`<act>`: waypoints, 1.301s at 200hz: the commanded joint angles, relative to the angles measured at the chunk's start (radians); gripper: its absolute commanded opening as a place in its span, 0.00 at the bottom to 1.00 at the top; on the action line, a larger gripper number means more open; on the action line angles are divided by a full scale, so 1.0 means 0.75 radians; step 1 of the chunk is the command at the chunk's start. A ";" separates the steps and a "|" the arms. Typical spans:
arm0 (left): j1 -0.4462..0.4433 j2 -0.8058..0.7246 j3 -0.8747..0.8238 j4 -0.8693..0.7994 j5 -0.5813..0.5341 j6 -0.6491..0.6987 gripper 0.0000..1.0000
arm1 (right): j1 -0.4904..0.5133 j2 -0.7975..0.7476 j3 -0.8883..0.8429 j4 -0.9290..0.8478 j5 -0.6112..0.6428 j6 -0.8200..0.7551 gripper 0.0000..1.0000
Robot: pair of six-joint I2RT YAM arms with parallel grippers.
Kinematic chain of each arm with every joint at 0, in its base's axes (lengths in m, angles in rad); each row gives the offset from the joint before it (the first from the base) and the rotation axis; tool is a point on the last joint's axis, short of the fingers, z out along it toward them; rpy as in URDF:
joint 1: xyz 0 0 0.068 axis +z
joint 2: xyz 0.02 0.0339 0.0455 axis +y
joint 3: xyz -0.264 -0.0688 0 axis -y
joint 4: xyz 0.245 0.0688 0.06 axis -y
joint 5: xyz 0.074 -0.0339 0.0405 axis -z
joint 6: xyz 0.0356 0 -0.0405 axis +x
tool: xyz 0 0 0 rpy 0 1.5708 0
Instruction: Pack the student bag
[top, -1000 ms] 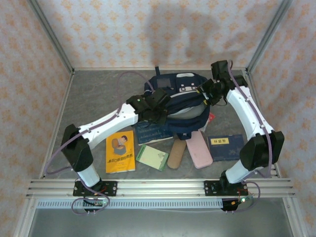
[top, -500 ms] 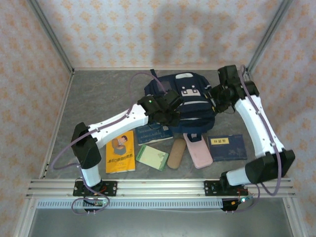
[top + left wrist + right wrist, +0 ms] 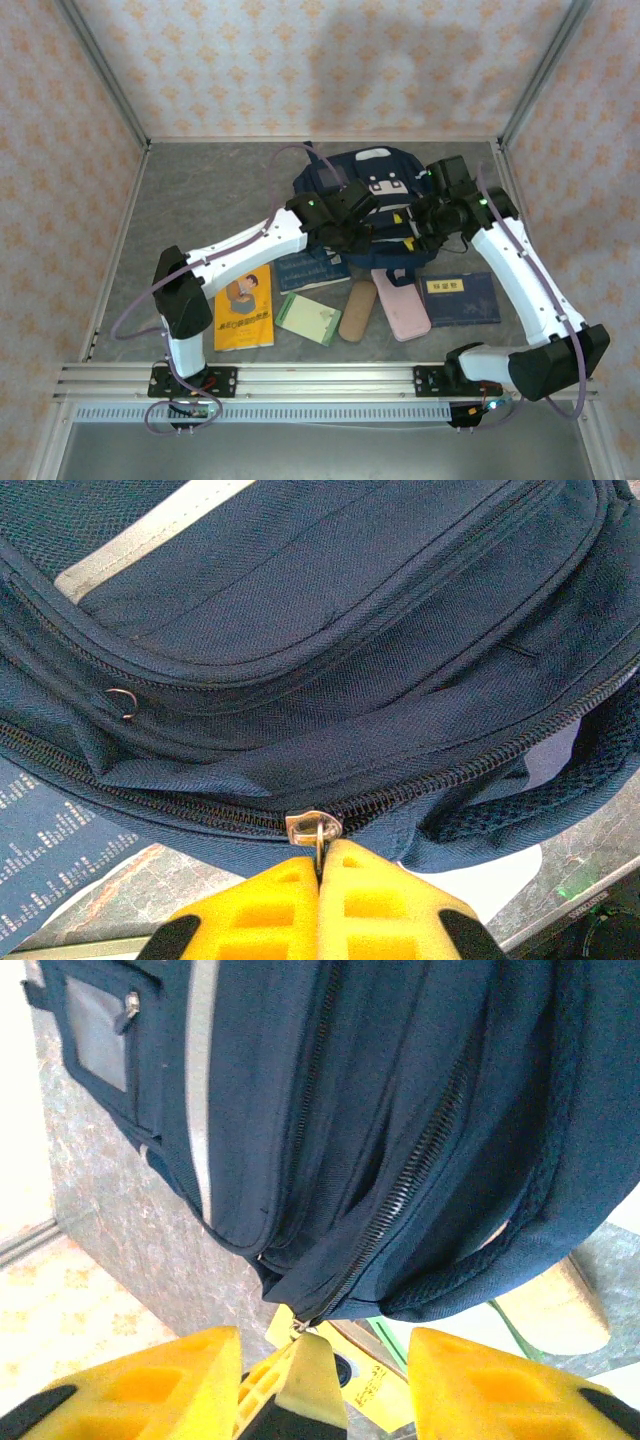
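Bag (image 3: 380, 172) lies at the back middle of the counter (image 3: 200, 200), both arms reaching onto it. Left claw (image 3: 320, 865) is pinched tight on a zipper pull (image 3: 318, 830) on its main seam. Right claw (image 3: 340, 1345) sits with fingers apart at a zipper's lower end.

Both arms are reached forward and angled inward, the left tool (image 3: 320, 868) clamped on a zipper pull (image 3: 314, 829), the right tool (image 3: 320, 1348) held with fingers spread.
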 commanded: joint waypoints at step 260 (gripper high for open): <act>0.130 -0.192 -0.268 0.051 -0.160 0.103 0.00 | -0.011 0.152 0.052 0.042 0.189 -0.046 0.00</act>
